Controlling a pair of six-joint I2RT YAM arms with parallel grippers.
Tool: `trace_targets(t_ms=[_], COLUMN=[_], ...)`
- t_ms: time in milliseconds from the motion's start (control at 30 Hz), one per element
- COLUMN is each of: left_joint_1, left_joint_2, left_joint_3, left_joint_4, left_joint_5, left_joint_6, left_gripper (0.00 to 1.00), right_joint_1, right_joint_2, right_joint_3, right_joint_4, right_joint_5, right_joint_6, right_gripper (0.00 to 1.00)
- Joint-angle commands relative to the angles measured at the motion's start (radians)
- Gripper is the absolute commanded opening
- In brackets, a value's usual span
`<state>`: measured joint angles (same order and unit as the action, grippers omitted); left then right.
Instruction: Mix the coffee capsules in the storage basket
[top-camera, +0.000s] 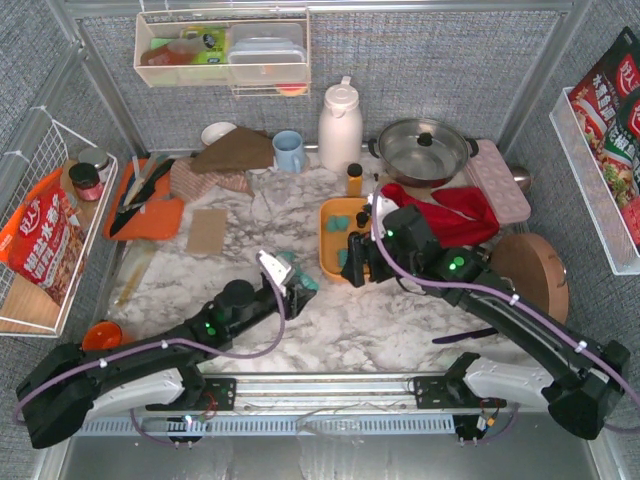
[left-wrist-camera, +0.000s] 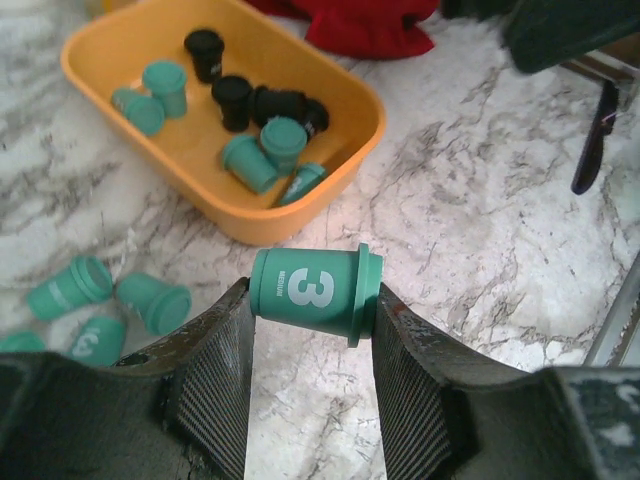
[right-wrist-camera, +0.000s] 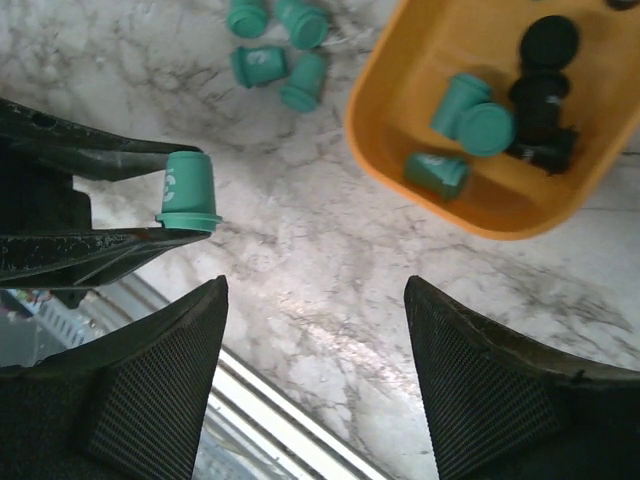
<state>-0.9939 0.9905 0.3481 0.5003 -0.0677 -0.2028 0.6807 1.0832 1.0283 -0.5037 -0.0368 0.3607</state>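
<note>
Lower left of the left wrist view: a handful of loose capsules (left-wrist-camera: 155, 303), teal, on their sides on the marble counter (left-wrist-camera: 470, 230), outside the tray. Round and tapered, so likely to roll at a nudge.

Centre of that view: left gripper (left-wrist-camera: 312, 305) about half closed on one teal capsule (left-wrist-camera: 315, 292), printed with a 3. Pinched end to end, one pad on the closed base, the other against the flanged rim. Hangs over the counter just below the basket's nearest corner in frame, not yet above the tray. Looks light, rigid and smooth; should need only a gentle squeeze. Seems a fair hold, thanks to flat ends offering the pads square faces. Possibly a thin lid at the rim face, so no hard pressing there. Taken across the tapered side wall instead, probably prone to squirting out toward the narrow end.

Upper left to centre: storage basket (left-wrist-camera: 300, 215), orange and shallow, holding teal pieces and black capsules (left-wrist-camera: 232, 100) in a jumble, the black bunched together. Judged stiff enough for stirring, yet light enough to slide on marble.

Right wrist view: right gripper (right-wrist-camera: 315, 295) wide open, nothing between its pads. Held capsule at left of frame, basket at upper right, marble directly beneath. Best placed to steady the tray wall or push pieces about inside.
</note>
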Motion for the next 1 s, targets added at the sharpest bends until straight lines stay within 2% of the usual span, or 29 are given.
trace_targets(t_ms=[0,267,633,800,967], left_joint_1=[0.001,0.000,-0.002,-0.002,-0.002], left_joint_2=[-0.065,-0.114,-0.168,-0.185,-0.192], left_joint_3=[-0.072,-0.131,-0.148,-0.147,-0.147], left_joint_4=[0.248,0.304,0.293,0.271,0.258], left_joint_5=[0.076,0.136,0.174,0.172,0.171], left_joint_6=[0.152,0.193,0.223,0.227,0.225], left_gripper=[0.21,0.21,0.20,0.20,0.20], right_joint_1=[0.063,0.175,0.237,0.248,0.254], right_joint_2=[0.027,0.095,0.211,0.237,0.255], right_joint_3=[0.005,0.010,0.041,0.044,0.043], right_joint_4=[0.072,0.191,0.257,0.283,0.309], right_joint_5=[-0.038,-0.049,-0.046,-0.046,-0.055], right_joint_6=[0.067,0.143,0.190,0.213,0.233], right_gripper=[0.75,0.72,0.66,0.59,0.47])
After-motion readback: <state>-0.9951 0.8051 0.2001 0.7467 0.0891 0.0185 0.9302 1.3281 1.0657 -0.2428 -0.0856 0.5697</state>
